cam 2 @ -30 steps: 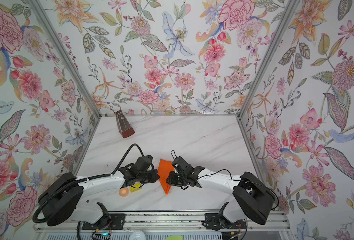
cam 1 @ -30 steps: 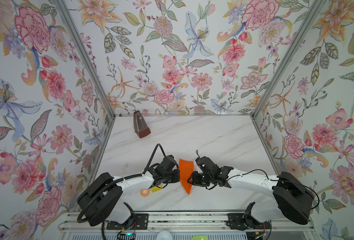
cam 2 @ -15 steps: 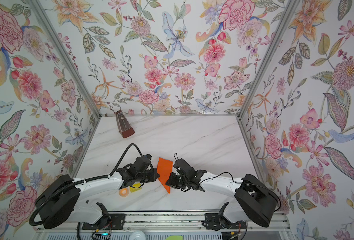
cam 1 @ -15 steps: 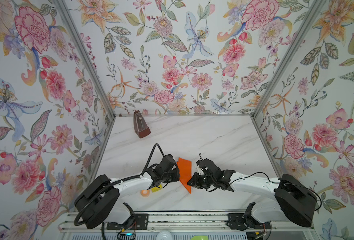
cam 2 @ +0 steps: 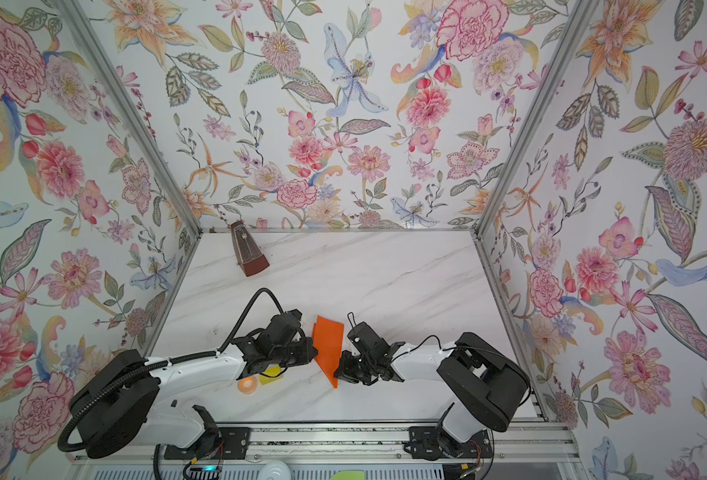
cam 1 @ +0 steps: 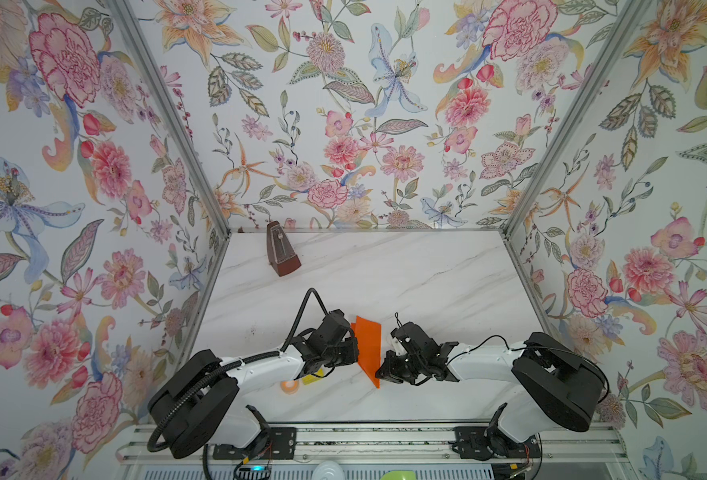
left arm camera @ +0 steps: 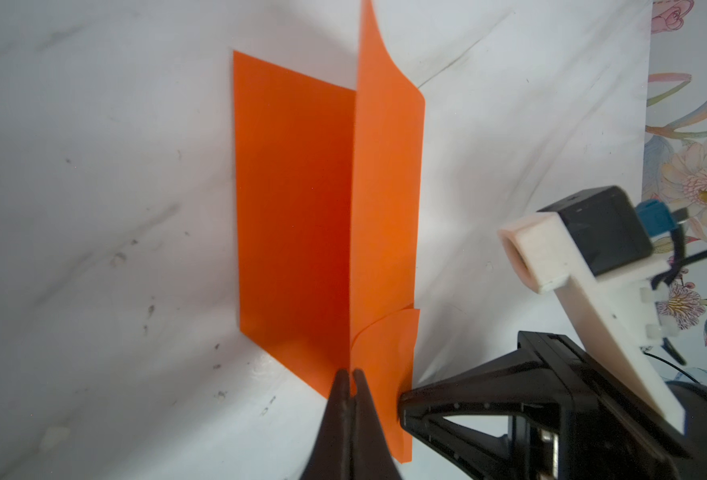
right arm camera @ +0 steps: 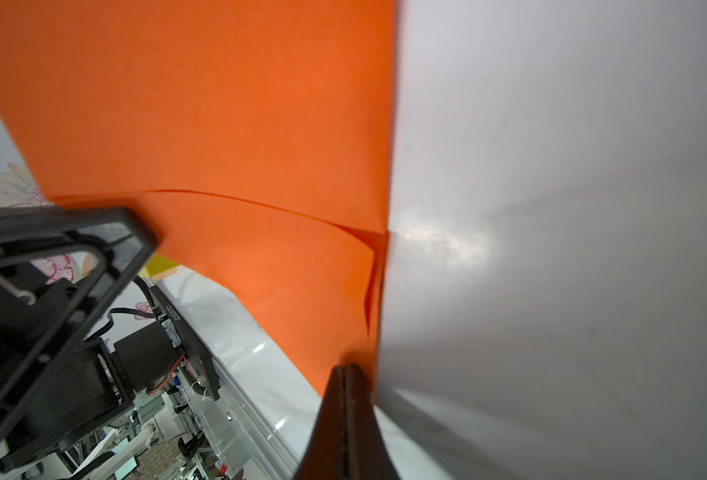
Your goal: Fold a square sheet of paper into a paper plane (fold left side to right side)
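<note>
Paper (cam 1: 367, 345) between left fingers (left arm camera: 335, 424) and right fingers (right arm camera: 331, 415), metronome (cam 1: 279, 253) behind

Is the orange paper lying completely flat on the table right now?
No: in the left wrist view one half of the paper lies on the table while the other half stands up from the crease.

Lab robot test cell: floral-papered panels (cam 1: 343, 124) on aluminium framing (cam 1: 173, 124), marble-look bench (cam 1: 426, 270), arms (cam 1: 260, 370) bolted to a rail (cam 1: 385, 448).
</note>
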You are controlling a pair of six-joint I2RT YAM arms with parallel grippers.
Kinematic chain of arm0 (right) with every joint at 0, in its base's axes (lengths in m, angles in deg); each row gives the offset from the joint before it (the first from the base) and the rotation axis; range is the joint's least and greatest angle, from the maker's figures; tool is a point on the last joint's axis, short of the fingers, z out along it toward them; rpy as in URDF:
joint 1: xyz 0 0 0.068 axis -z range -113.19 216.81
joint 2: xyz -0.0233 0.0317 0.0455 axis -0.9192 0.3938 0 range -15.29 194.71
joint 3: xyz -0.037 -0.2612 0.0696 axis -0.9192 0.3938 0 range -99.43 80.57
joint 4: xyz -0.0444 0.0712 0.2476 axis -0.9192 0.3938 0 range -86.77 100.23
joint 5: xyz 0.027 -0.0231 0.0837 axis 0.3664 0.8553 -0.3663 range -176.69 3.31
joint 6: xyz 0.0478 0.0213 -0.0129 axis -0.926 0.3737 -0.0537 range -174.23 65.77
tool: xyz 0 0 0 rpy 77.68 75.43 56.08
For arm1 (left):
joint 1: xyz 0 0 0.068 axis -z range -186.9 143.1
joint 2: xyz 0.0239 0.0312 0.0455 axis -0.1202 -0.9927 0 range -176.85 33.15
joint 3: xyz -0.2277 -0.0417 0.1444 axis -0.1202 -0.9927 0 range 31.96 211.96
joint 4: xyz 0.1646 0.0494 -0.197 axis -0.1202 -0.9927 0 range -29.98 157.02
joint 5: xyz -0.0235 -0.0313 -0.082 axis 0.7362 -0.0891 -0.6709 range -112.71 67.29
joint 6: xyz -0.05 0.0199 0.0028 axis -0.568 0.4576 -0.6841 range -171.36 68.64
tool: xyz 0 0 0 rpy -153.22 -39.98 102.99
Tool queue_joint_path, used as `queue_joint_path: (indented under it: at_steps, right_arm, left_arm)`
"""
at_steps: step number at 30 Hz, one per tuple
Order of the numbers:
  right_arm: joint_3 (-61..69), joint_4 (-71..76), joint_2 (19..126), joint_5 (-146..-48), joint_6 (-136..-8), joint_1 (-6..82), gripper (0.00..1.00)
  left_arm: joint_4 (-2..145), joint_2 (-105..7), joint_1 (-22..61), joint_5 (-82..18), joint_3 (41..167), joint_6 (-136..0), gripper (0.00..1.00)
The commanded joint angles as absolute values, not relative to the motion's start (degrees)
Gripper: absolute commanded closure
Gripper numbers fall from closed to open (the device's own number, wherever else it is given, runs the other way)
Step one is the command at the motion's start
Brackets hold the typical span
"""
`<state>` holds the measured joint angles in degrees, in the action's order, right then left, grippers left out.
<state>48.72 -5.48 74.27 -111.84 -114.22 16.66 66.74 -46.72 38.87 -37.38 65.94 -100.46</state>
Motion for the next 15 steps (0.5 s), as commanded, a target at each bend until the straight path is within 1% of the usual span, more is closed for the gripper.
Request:
queue_joint_path:
  at_steps: [1,15]
  right_arm:
    - [49.37,-2.75,76.96,-111.38,-112.20,16.66,0.96]
    - [48.76,-1.74,80.61,-111.74,-109.38,15.88,1.00]
  left_arm:
    - [67.52,-45.80,38.96,-38.13,66.60,-100.97,1.00]
    - [71.71,-50.54,39.41,-40.98,70.70,-102.34,1.00]
